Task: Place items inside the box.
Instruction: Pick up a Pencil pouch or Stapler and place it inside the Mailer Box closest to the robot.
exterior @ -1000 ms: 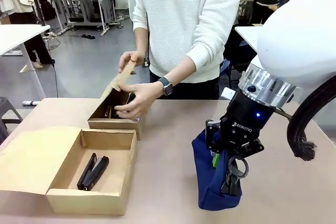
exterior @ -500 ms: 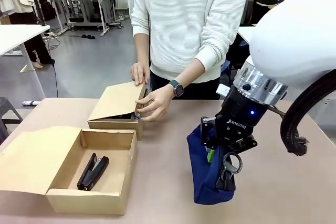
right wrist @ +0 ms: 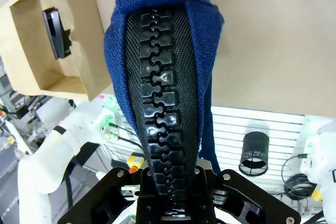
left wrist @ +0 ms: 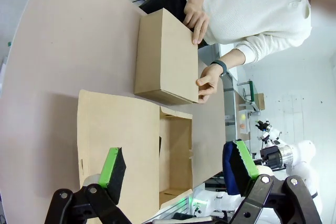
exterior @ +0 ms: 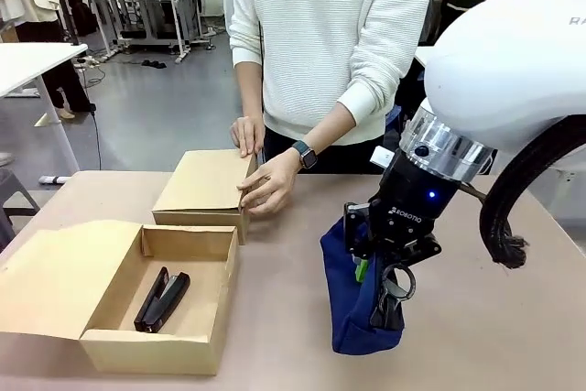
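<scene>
One stapler [exterior: 162,299] lies in the box [exterior: 151,350]; right fingers [exterior: 386,310] clamp the navy pouch [exterior: 352,304] clear of it, unplaced; left fingers [left wrist: 113,167] spread, empty.

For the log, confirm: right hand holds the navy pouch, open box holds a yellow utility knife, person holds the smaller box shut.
Not the knife: the front view shows a black stapler in the open box. Right hand on the navy pouch and person holding the smaller box shut are correct.
</scene>
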Controlling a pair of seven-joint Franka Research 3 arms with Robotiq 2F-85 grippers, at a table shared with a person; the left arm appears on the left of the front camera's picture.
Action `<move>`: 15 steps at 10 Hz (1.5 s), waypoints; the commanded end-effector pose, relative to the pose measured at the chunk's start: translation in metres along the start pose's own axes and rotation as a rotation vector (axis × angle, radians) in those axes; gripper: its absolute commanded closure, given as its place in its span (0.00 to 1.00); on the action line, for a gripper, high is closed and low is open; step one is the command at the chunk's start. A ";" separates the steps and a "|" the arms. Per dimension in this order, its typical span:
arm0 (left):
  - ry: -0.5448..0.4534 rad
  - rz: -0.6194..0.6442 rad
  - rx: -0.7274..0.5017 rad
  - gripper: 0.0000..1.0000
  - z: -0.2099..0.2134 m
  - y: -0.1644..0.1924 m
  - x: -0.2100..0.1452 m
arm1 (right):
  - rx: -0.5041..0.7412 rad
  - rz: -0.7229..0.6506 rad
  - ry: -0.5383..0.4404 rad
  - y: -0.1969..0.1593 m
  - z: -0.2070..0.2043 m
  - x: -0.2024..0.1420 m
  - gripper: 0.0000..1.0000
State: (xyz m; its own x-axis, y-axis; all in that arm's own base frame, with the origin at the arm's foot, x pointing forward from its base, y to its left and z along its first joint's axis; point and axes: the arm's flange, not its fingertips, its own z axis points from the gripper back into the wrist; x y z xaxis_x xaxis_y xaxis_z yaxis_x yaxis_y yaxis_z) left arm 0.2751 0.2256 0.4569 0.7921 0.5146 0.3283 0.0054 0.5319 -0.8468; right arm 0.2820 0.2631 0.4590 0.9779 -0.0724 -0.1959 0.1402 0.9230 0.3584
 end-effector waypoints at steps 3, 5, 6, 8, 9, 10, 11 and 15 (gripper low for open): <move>-0.012 -0.016 -0.023 0.00 -0.001 0.000 0.000 | 0.037 0.012 0.008 0.005 -0.001 0.002 0.93; -0.012 -0.016 -0.023 0.00 -0.001 0.000 0.000 | 0.039 0.016 0.007 0.005 -0.001 0.002 0.93; -0.012 -0.016 -0.023 0.00 -0.001 0.000 0.000 | 0.037 0.017 0.010 0.004 -0.001 0.002 0.93; -0.012 -0.016 -0.023 0.00 -0.001 0.000 0.000 | 0.033 0.015 0.010 0.004 -0.001 0.002 0.93; -0.012 -0.016 -0.023 0.00 -0.001 0.000 0.000 | 0.027 0.018 0.011 0.005 -0.001 0.002 0.93; -0.012 -0.016 -0.023 0.00 -0.001 0.000 0.000 | 0.025 0.016 0.012 0.005 -0.001 0.002 0.93; -0.012 -0.016 -0.023 0.00 -0.001 0.000 0.000 | 0.025 0.013 0.010 0.005 -0.001 0.002 0.93; -0.012 -0.016 -0.023 0.00 -0.001 0.000 0.000 | 0.021 0.011 0.011 0.005 -0.001 0.002 0.93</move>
State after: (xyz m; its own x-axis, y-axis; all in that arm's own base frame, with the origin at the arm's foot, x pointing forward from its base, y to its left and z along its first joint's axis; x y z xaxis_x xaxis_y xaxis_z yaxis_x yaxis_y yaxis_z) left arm 0.2751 0.2256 0.4569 0.7921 0.5146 0.3283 0.0054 0.5319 -0.8468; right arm 0.2823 0.2636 0.4572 0.9770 -0.0713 -0.2007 0.1407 0.9236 0.3565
